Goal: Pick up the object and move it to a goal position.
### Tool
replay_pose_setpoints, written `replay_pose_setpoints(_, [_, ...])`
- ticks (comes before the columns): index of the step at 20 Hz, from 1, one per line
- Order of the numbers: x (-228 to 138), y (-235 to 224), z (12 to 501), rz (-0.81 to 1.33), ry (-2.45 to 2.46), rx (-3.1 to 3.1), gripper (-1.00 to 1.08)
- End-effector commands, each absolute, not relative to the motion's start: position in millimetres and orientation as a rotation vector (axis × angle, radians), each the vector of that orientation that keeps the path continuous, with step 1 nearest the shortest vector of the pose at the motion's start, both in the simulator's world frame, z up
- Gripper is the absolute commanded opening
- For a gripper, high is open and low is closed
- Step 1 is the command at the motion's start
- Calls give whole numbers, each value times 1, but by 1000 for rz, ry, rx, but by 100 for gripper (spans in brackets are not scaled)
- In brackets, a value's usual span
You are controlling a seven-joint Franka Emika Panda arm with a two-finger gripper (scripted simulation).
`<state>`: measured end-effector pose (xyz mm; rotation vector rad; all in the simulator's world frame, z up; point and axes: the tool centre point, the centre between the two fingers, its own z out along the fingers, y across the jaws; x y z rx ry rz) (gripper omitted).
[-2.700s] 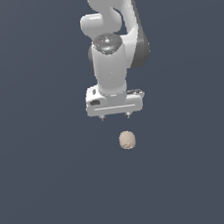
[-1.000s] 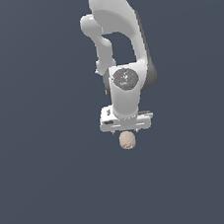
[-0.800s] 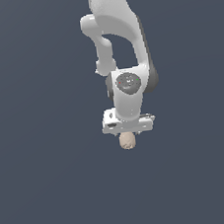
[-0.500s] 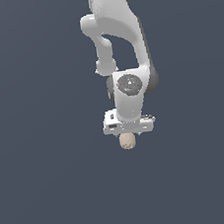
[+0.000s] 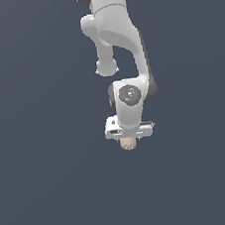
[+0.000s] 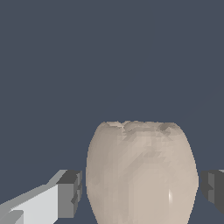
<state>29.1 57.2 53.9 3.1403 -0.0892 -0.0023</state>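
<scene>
The object point(image 5: 129, 144) is a small beige-tan lump on the dark grey floor, peeking out just under the white hand of my gripper point(image 5: 130, 137). The wrist view shows the object point(image 6: 142, 175) large and rounded between the two dark fingertips. One fingertip point(image 6: 72, 194) stands beside it with a narrow gap. The other fingertip point(image 6: 213, 186) is also a little apart from it. My gripper point(image 6: 142, 191) is open around the object, and neither pad touches it.
Plain dark grey floor point(image 5: 54, 191) lies all around. The white arm point(image 5: 118, 44) rises straight above the gripper. No other object is in view.
The gripper has come down from well above the object until its fingers stand on either side of it. The object has stayed in place.
</scene>
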Motion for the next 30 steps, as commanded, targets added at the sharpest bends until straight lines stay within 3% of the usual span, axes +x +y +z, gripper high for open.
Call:
replay_pose_setpoints(1, [29,57,45,0,-90,3140,100])
replay_pose_setpoints(5, [31,57,41,0,-90,3140,100])
replay_pose_setpoints(6, [31,57,41,0,-90,3140,-100])
replay_pose_setpoints(20, [29,57,44,0,-90,3140,-100])
replay_pose_setpoints(30, [5,55,72,0,-90,3140,-100])
